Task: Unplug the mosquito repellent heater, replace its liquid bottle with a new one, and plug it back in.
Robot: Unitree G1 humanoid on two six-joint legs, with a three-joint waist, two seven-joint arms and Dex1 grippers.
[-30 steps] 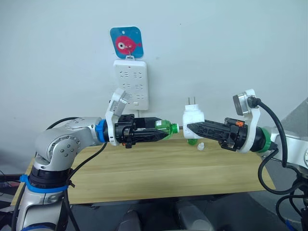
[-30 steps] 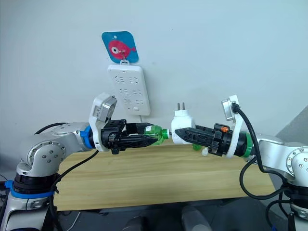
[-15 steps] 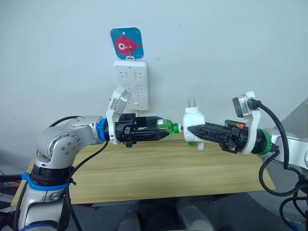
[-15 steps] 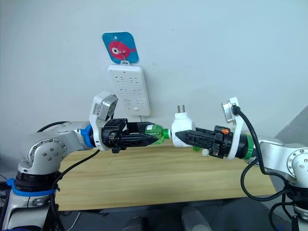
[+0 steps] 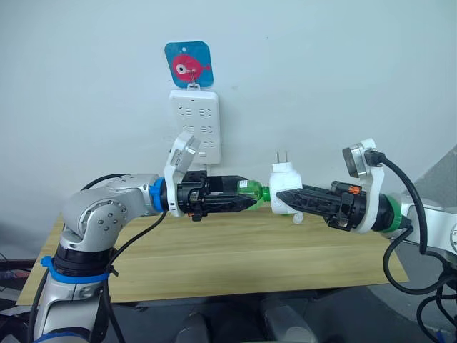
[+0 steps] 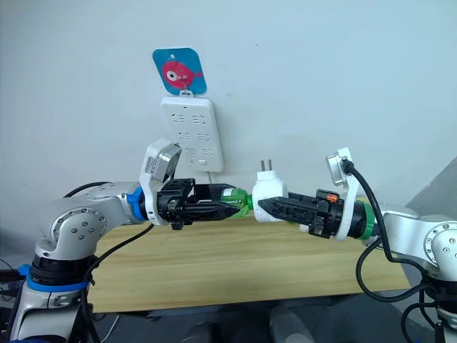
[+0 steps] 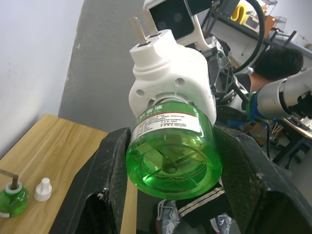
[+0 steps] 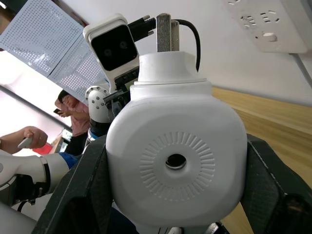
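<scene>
Above a wooden table (image 5: 214, 264), the left gripper (image 5: 246, 201) clamps a green liquid bottle (image 7: 170, 156) between its black fingers (image 7: 111, 161), neck pointed at the mosquito repellent heater (image 5: 285, 191), which the right gripper (image 5: 285, 199) holds pinched at its sides, prongs up and unplugged. Seen from the left wrist, the bottle's neck is lined up just outside the heater's underside — the step in hand appears to be fitting the new bottle. It is not yet screwed home. On the table behind lie another green bottle (image 7: 12, 199) and a small white cap (image 7: 43, 189), likely the old one. The next move calls for twisting the bottle tight while the right gripper resists, then carrying the heater to the white power strip (image 5: 194, 125) on the wall — prongs squared to a socket.
</scene>
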